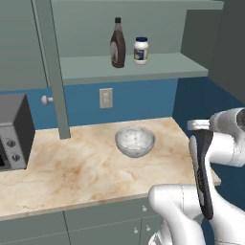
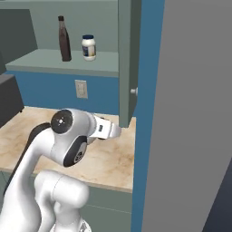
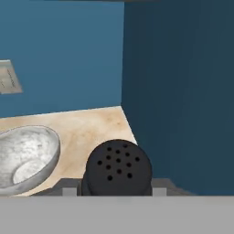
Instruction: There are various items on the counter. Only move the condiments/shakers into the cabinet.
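The claw (image 3: 117, 191) is clamped on the black shaker (image 3: 118, 168), whose holed top faces the hand camera, above the counter (image 1: 72, 167) near the blue corner wall. The bowl (image 1: 135, 140) sits just beside it. The bottle (image 1: 117, 44) and jar (image 1: 140, 50), 2 items, stand on the cabinet (image 1: 158, 67) shelf.

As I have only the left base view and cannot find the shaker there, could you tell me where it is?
Observer: In the hand view, the black shaker sits between the tips of the tool, its holed top facing the camera.
Operator: Where is the bowl from there?
Observer: In that view the bowl lies to the shaker's left, apart from it.
Operator: Is anything close by?
Observer: In the right base view, the cabinet door hangs just past the wrist.
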